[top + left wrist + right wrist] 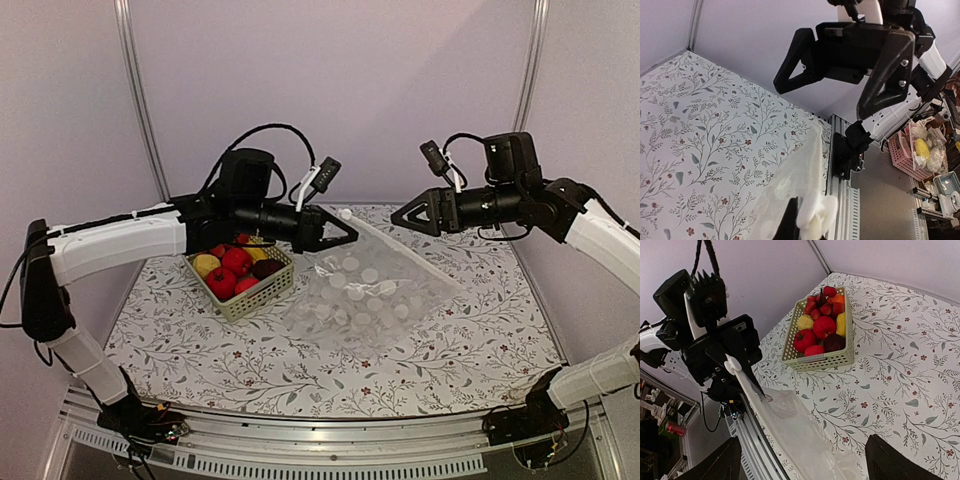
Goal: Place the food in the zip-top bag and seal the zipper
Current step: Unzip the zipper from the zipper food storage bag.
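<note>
The clear zip-top bag (358,292) hangs above the table, right of the basket. Its far left corner is lifted. My left gripper (346,232) is shut on that corner, by the whitish zipper (405,250) and its white end piece (816,216). The bag hangs from it in the right wrist view (790,426). My right gripper (399,218) is open and empty. It hovers facing the left gripper, above the bag's far edge. The food sits in the pale green basket (262,291): red fruits (824,326), a maroon one (834,342) and yellow ones (805,321).
The table has a floral cloth (450,345) and an aluminium rail (300,445) along its near edge. Purple walls with metal posts (140,100) enclose the back and sides. A pink crate of items (912,155) stands off the table.
</note>
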### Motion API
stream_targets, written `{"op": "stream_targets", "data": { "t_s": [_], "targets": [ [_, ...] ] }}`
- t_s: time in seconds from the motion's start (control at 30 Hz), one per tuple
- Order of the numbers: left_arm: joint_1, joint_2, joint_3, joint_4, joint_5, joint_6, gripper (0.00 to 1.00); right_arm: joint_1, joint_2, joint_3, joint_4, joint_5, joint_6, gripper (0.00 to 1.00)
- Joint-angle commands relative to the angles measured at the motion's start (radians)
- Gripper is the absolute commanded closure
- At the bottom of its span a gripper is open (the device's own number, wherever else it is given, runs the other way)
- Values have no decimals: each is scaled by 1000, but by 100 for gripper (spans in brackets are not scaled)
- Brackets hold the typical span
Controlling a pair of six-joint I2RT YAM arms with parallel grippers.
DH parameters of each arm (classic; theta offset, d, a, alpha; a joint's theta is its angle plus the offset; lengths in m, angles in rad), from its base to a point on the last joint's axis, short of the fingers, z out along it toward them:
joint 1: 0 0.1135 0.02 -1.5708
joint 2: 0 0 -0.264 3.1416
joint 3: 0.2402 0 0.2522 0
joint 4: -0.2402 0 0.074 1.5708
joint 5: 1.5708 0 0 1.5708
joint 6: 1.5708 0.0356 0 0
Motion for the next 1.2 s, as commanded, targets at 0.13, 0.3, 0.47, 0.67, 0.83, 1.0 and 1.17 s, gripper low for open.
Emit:
{"op": "stream_targets", "data": {
  "t_s": [0.13,0.3,0.47,0.67,0.83,1.0,1.17],
  "targets": [
    [-30,81,91,-50,95,-1,100,135,78,95,-16,-46,-27,25],
    [-43,90,94,-52,110,-4,100,155,105,92,5,-46,-27,36],
    [-53,96,94,-62,120,-3,100,169,132,98,37,-52,-25,42],
    [-58,105,99,-68,121,-7,100,180,155,111,62,-52,-24,48],
    [-58,115,109,-71,126,-10,100,184,167,118,74,-55,-27,55],
    [-58,119,114,-71,122,-11,100,185,174,118,82,-56,-25,68],
    [-58,121,114,-74,109,-9,100,184,173,112,84,-48,-32,88]
  ]
}}
